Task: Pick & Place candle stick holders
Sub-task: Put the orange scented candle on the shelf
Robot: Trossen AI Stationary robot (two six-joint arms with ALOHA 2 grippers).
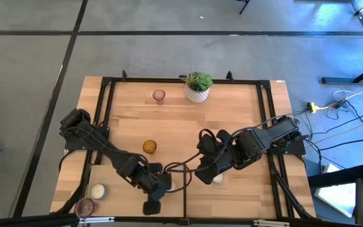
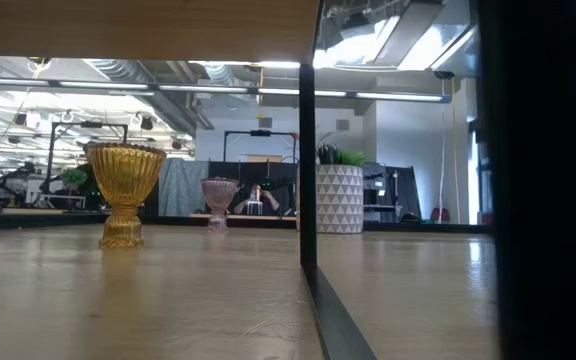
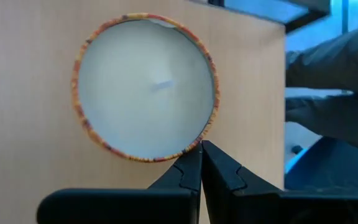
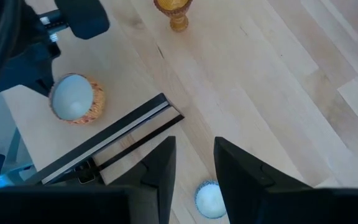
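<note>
**Holders scattered over a framed table, both grippers near the front edge**

Bare wood [image 1: 244, 116] lies open across the table's middle, bounded by a black frame [image 1: 108, 101] along its sides. An amber holder [image 1: 149, 147] stands alone mid-table; a pink glass holder [image 1: 159, 96] sits near the far edge beside the potted plant [image 1: 198, 86]. At the front-left corner a white holder [image 1: 97, 190] and a second pink holder [image 1: 87, 206] crowd the edge.

The left gripper [image 3: 201, 163] has its fingers pressed together, tips above the orange-patterned rim of a white candle holder [image 3: 145, 87]; only the wrist views show it, close to the table's edge. The right gripper [image 4: 194, 158] has fingers slightly spread, holding nothing, a blue-rimmed white holder [image 4: 210, 200] lying just past the gap between them. From table height, only the amber holder, far pink holder and plant pot appear.
</note>
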